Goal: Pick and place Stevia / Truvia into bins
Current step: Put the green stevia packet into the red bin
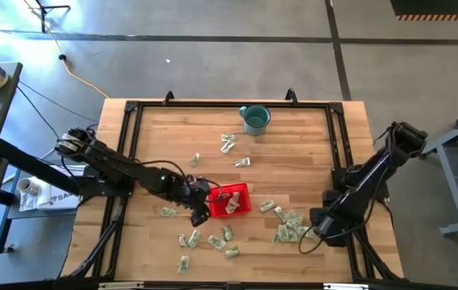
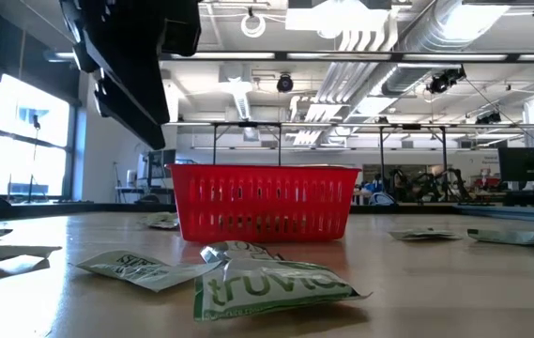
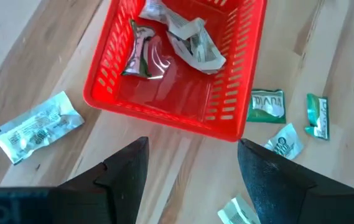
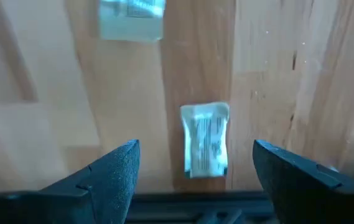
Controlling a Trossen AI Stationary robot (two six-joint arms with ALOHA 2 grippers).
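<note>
The red mesh basket (image 1: 230,200) stands near the table's middle and holds a few crumpled green-and-white packets (image 3: 186,37). My left gripper (image 1: 202,211) hovers open just left of the basket, near its near-left corner (image 3: 192,146). More packets lie flat on the wood, in a cluster right of the basket (image 1: 289,227) and in a scatter toward the near edge (image 1: 212,240). My right gripper (image 1: 315,232) is open above the right cluster, its fingers on either side of one packet (image 4: 204,143) without touching it. In the low view a Truvia packet (image 2: 267,282) lies before the basket (image 2: 262,202).
A teal mug (image 1: 254,118) stands near the far edge. A few packets (image 1: 229,143) lie between it and the basket. A black frame (image 1: 132,113) borders the table. One packet (image 3: 37,124) lies beside the left gripper, others (image 3: 267,106) past the basket's corner.
</note>
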